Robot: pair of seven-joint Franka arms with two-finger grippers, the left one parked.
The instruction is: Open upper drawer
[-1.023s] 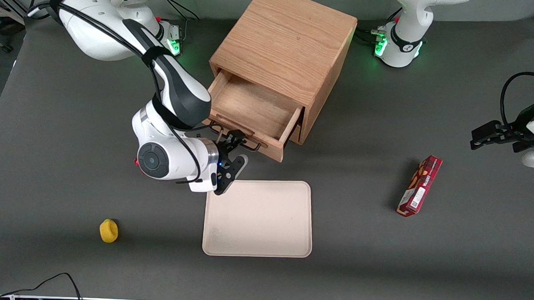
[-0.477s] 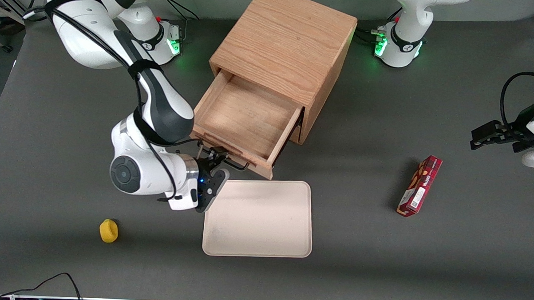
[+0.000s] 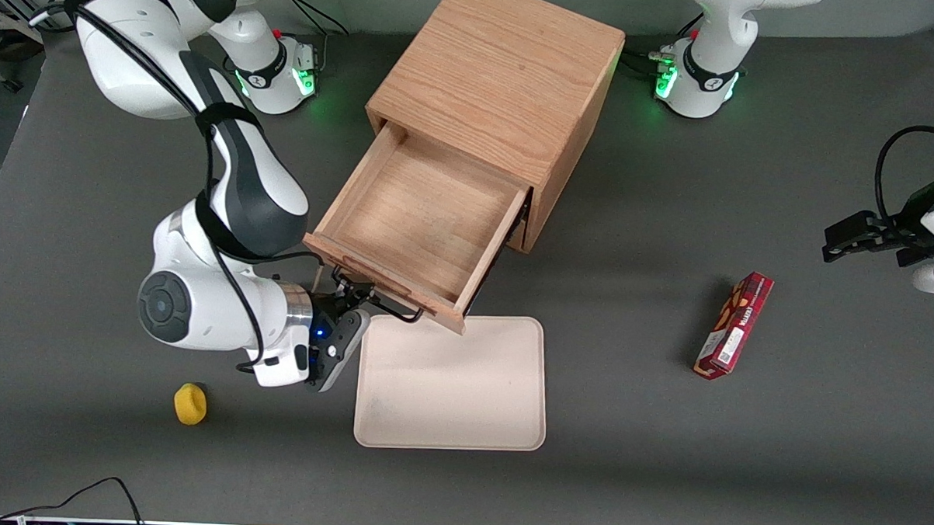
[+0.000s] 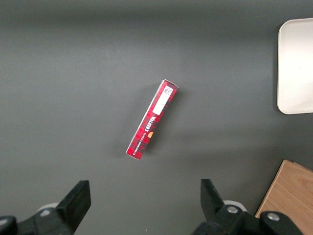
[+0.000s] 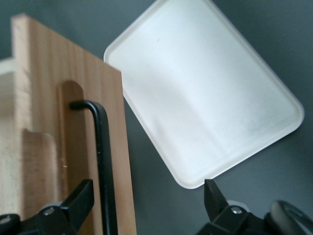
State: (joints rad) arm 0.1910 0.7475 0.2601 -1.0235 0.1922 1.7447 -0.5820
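Tray (image 3: 455,386) lies flat close to the near edge of the table (image 3: 662,471), with a small yellow lump (image 3: 190,404) nearer the corner at my working end. A red box (image 3: 734,325) sits well apart, toward the parked arm's end.

Just above the tray's corner farthest from the front camera hangs my gripper (image 3: 351,296). Its fingers stand wide apart, and the black handle (image 3: 378,300) passes between them. The wrist view shows the handle (image 5: 101,161) close to one finger with a clear gap to the other, so I judge that I am hooking the bar, not pinching it. That grip suits a straight pull along the drawer's run.

The upper drawer (image 3: 414,214) stands far out of the cabinet (image 3: 497,77). Its shallow wooden floor is bare, and its front corner overhangs the tray's edge. The cabinet sits turned at an angle near the table's far edge, which is why the drawer points toward my end.

The opening looks practically done. I think pulling further risks dragging the cabinet or dropping the drawer onto the tray.
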